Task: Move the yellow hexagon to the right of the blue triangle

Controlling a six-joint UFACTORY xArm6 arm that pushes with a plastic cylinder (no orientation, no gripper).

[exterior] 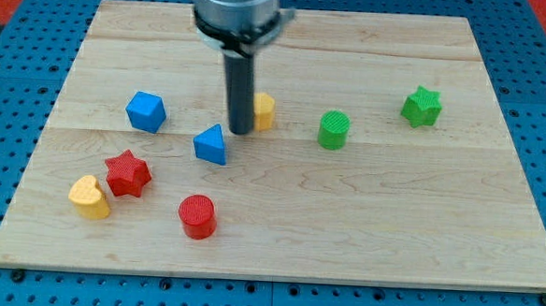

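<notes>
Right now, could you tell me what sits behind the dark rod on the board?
A yellow block sits behind the rod, just right of my tip. Only its right part shows; the rod covers the rest, so its shape cannot be confirmed. The blue triangle lies nearby, lower left.

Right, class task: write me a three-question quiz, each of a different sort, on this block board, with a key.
1. True or false: my tip is at the view's left edge of the yellow hexagon, which the rod partly hides.
2. Which block is nearest the view's bottom edge?
A. red cylinder
B. green star
C. blue cube
3. Fill in: the blue triangle sits toward the view's lower ______ of my tip.

Key
1. True.
2. A.
3. Left.
</notes>
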